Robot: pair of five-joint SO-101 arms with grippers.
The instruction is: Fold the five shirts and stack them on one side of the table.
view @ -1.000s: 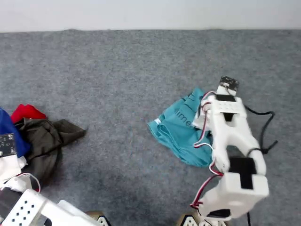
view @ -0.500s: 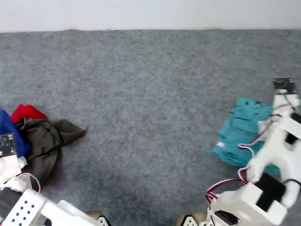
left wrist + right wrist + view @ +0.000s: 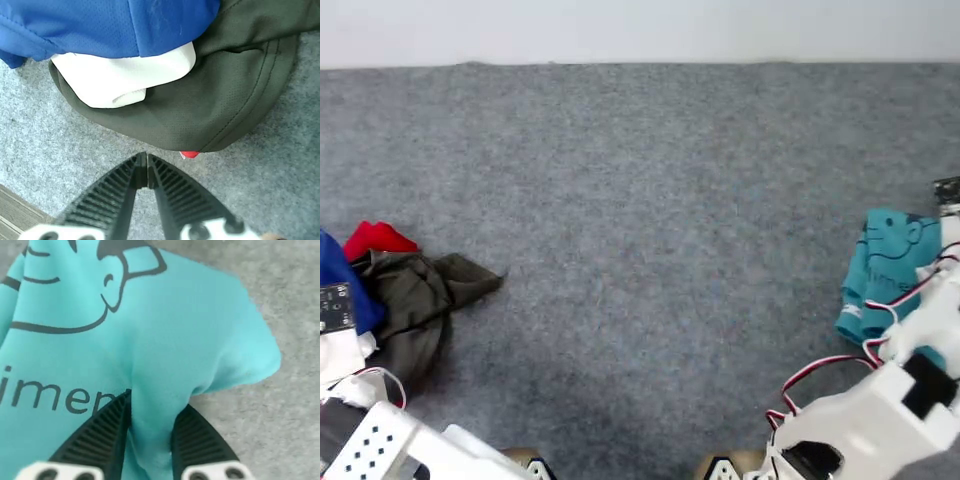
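The right end effector (image 3: 152, 407), clamped on the teal shirt (image 3: 885, 270), has dragged it from counter (image 3: 650, 200) centre to the right edge, the likely stacking side. The left end effector (image 3: 147, 167) is closed, empty.

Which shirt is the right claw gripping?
The teal shirt, pinched in the right claw; the blue, white, olive and red shirts lie piled far off.

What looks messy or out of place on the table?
The teal shirt lies bunched at the right edge of the table, pinched in the right tool. At the left edge, the dark shirt, blue shirt, white shirt and red shirt sit in a crumpled heap, not a stack.
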